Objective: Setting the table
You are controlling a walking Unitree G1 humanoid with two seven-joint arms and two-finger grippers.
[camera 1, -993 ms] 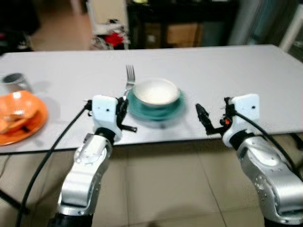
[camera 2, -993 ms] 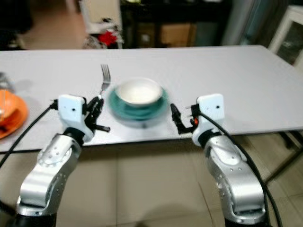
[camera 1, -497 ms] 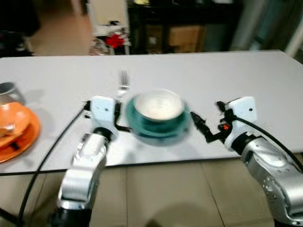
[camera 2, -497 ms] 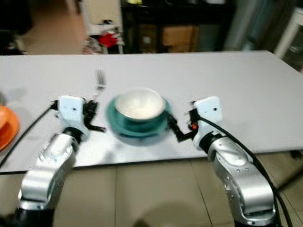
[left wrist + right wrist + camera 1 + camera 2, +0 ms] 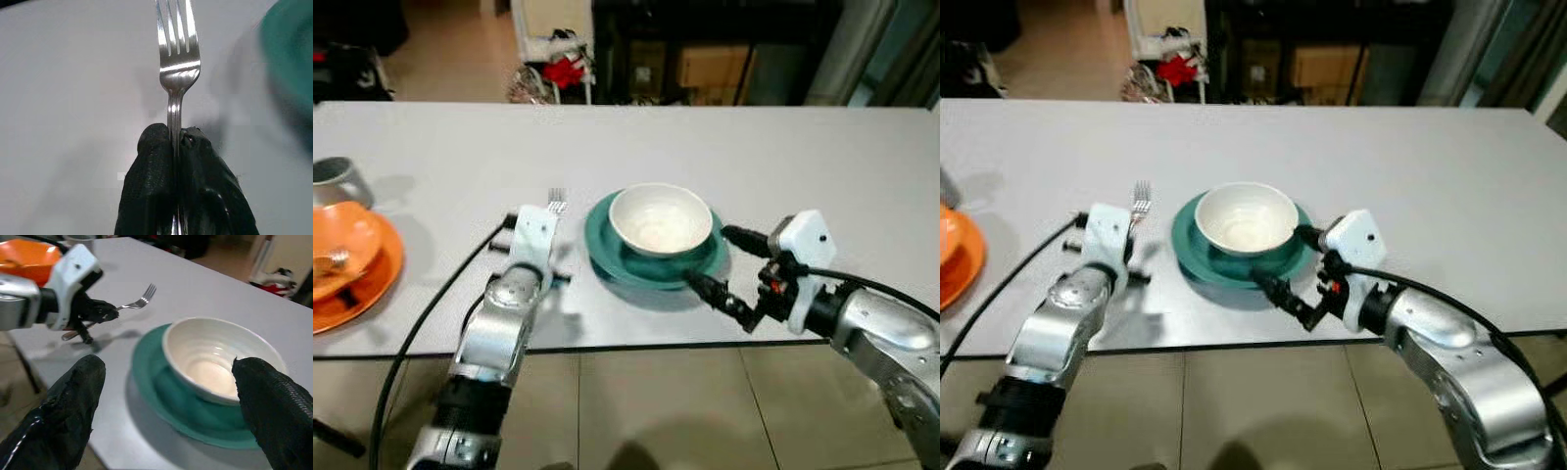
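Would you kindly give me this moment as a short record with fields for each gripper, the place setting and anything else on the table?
left gripper: shut on the fork handle, tines pointing away, left of the plate
right gripper: open, fingers either side of the plate's near right edge
place setting: white bowl sitting on teal plate
table: grey
far left: orange dish, grey mug behind it

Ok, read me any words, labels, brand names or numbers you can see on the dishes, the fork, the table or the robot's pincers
None can be read.
White ceramic bowl, teal round plate, steel fork, orange plate and grey table: no text on any.
Left pincer and right pincer: plain housings, no label visible.
Boxes in the background: too blurred to tell.
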